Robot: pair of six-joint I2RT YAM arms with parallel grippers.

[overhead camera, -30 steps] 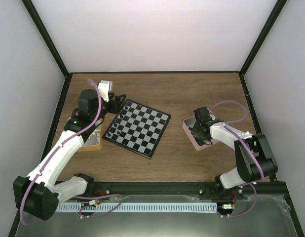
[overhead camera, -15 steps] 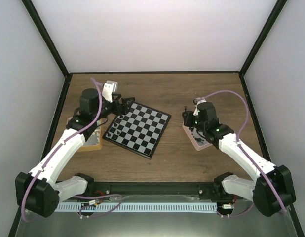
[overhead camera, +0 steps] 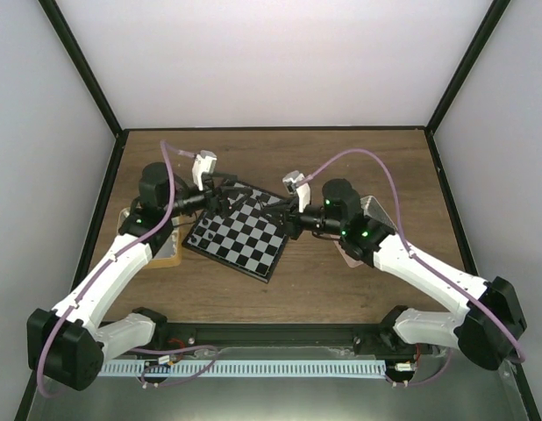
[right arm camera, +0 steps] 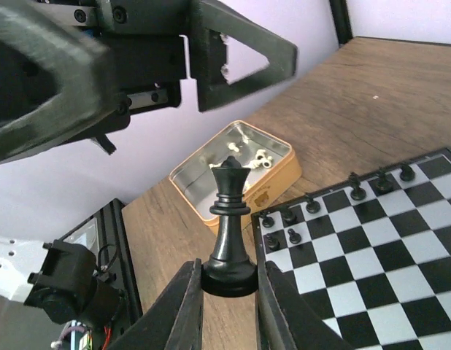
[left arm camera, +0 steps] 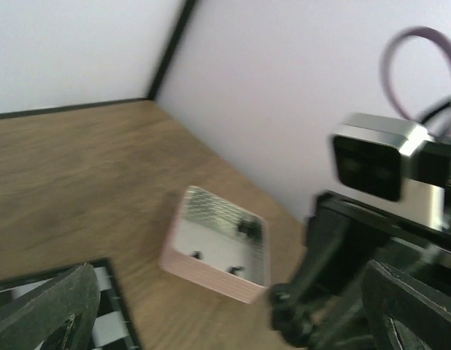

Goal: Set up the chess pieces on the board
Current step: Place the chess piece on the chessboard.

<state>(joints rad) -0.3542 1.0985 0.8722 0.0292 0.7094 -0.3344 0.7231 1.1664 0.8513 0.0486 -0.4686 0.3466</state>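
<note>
Black piece [right arm camera: 228, 219] sat pinched in the right jaws; left jaws gaped empty. Colliding over the board [overhead camera: 245, 232] could scatter pawns [right arm camera: 288, 216].

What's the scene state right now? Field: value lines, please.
board: on the table, black pieces along one edge
right gripper: shut on a black piece, held upright over the board
left gripper: open, empty, at the board's far corner
tan tray: left of the board, white pieces inside
pink tray: right of the board, a few dark pieces inside
</note>
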